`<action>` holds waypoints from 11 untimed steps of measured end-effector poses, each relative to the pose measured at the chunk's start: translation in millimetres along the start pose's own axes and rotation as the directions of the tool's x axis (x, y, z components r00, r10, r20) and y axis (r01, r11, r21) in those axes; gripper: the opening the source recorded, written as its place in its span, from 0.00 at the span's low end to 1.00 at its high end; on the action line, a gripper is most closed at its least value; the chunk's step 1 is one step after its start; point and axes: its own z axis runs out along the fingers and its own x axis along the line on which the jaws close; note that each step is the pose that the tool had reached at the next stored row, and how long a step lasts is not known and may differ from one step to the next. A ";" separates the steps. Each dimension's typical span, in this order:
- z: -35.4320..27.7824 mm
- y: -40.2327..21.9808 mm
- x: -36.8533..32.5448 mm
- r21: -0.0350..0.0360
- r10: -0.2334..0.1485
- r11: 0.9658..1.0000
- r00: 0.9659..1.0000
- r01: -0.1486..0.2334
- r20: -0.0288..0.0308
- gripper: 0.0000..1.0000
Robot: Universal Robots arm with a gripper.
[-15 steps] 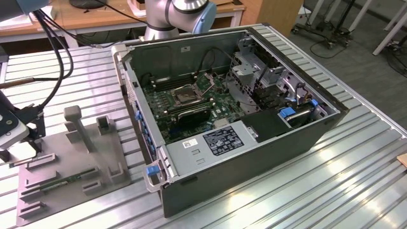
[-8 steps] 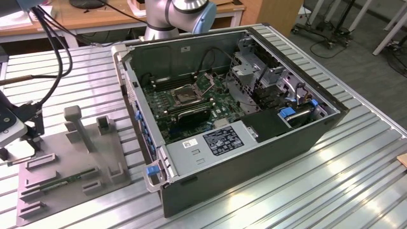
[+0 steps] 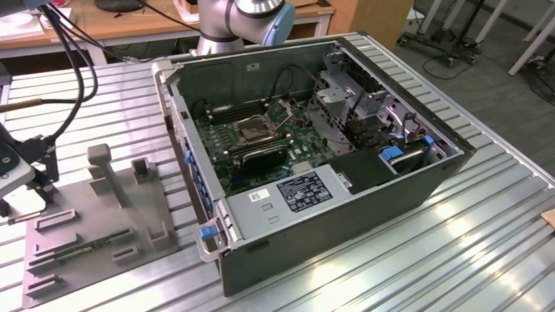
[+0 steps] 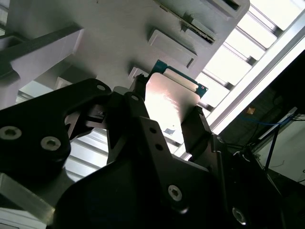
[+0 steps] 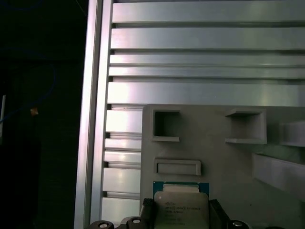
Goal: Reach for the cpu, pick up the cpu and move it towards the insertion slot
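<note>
Over the grey tray (image 5: 214,162), in the second wrist view, the gripper (image 4: 167,109) has its fingers (image 4: 200,131) clamped on opposite edges of the cpu (image 4: 172,98). Mid-frame in the exterior view, well apart, the insertion slot (image 3: 257,132) sits inside the computer case (image 3: 347,214). So thin an edge hold could let the chip tilt or slip, and the case wall might clip it.

You are looking at an arm (image 3: 221,19) showing silver-grey tubes and a pale blue joint cap (image 3: 277,27). Its gripper (image 4: 167,112) is showing matte black angular plates with silvery hex-socket screws (image 4: 174,192). Black cables (image 3: 77,71) are hanging at the exterior view's left.
</note>
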 end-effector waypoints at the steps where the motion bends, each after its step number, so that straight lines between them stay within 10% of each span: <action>1: -0.7 0.0 0.0 0.000 0.000 1.000 1.000 0.000 0.000 0.54; 11: -3.6 0.2 0.0 0.000 0.000 1.000 1.000 0.000 0.000 0.54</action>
